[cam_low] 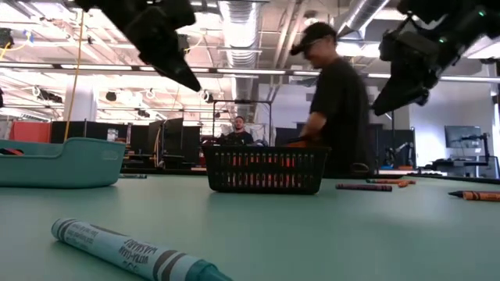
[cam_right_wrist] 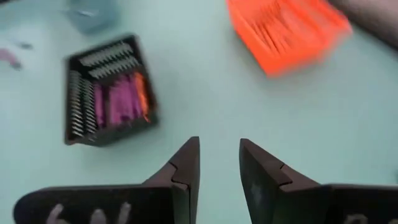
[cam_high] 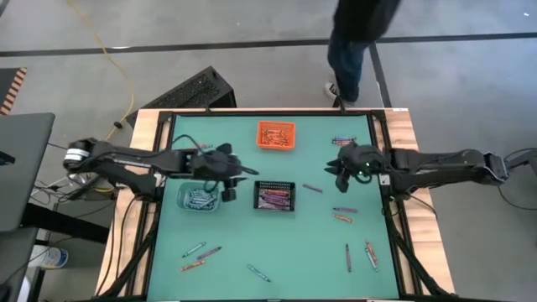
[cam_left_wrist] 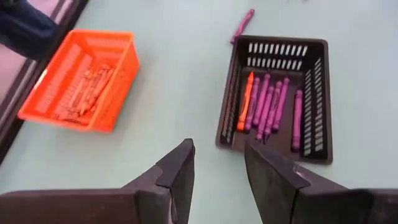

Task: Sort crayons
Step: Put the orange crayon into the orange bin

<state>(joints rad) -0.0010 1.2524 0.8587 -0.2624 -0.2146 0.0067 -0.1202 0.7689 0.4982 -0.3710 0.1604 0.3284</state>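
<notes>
Teal tabletop (cam_high: pixel 277 252) is strewn with loose crayons (cam_high: pixel 200 250), and a between-picks step is judged to be in hand. The left gripper (cam_high: pixel 228 190), fingers apart and empty, is held above the teal bin (cam_high: pixel 198 198) and beside the black bin (cam_high: pixel 274 195). The right gripper (cam_high: pixel 340 172), fingers apart and empty, is held over bare tabletop; a descent onto the crayons at the back right is called for.

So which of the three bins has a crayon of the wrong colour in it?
The black bin: one orange crayon lies among its purple crayons. The orange bin shows only orange, and the clear bin greyish ones.
</notes>
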